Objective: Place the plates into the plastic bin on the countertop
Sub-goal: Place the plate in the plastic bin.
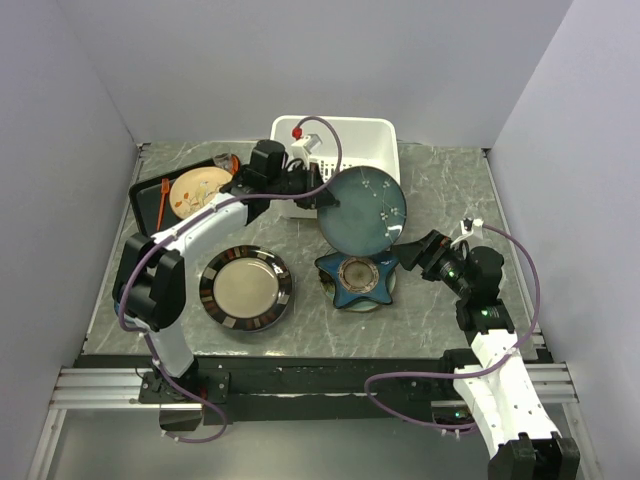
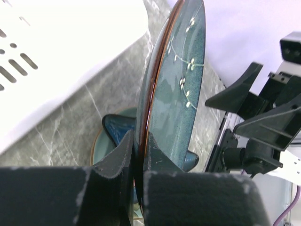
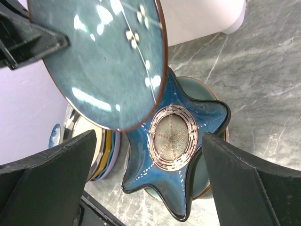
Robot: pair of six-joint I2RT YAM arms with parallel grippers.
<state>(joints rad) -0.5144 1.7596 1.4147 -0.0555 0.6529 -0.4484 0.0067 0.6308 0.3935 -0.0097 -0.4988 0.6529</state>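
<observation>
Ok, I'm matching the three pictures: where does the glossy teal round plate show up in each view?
Top external: glossy teal round plate, centre, tilted, beside the white plastic bin.
Left wrist: the plate stands edge-on, centre, pinched in the left gripper.
Right wrist: upper left, face-on.
Shared landmark: navy star-shaped plate, below it in all three.

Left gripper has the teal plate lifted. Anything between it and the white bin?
Nothing visible. The teal plate, pinched at its rim by the left gripper, hangs by the near right corner of the plastic bin; only its wall lies between.
</observation>
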